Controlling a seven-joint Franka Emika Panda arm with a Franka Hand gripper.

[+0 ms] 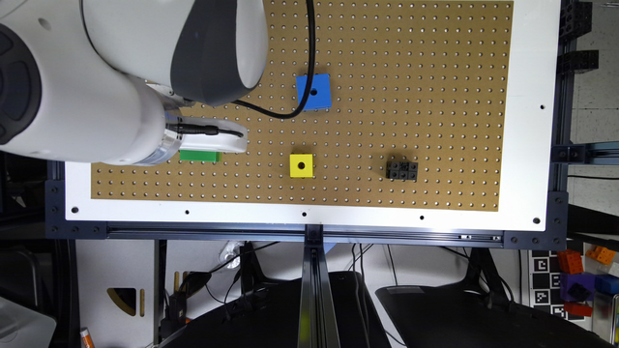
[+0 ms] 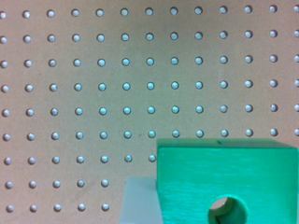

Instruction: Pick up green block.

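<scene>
Brown pegboard [image 1: 387, 96], dotted with evenly spaced holes and framed by a white border, forms the work surface, seen from above in the exterior view. The white robot arm [image 1: 87, 82] fills that view's upper left, with a black cable [image 1: 309, 58] looping down from it across the board. The gripper [image 1: 213, 140] shows as a white part low on the arm, directly over the green block [image 1: 200, 155], which it holds above the left end of the board; a strip of the block's bright green side peeks out just beneath the white part. To the right of it, near the middle of the board, sits a smaller yellow block [image 1: 301, 166] with a round hole in its top. Farther back from the yellow one lies a larger blue block [image 1: 314, 92], also holed, partly crossed by the cable. Well to the right sits a small black studded brick [image 1: 402, 170]. In the wrist view the green block [image 2: 224, 177] appears very close, its round hole visible, with one pale finger [image 2: 140, 200] touching one of its sides. The gripper is pinching the block.
</scene>
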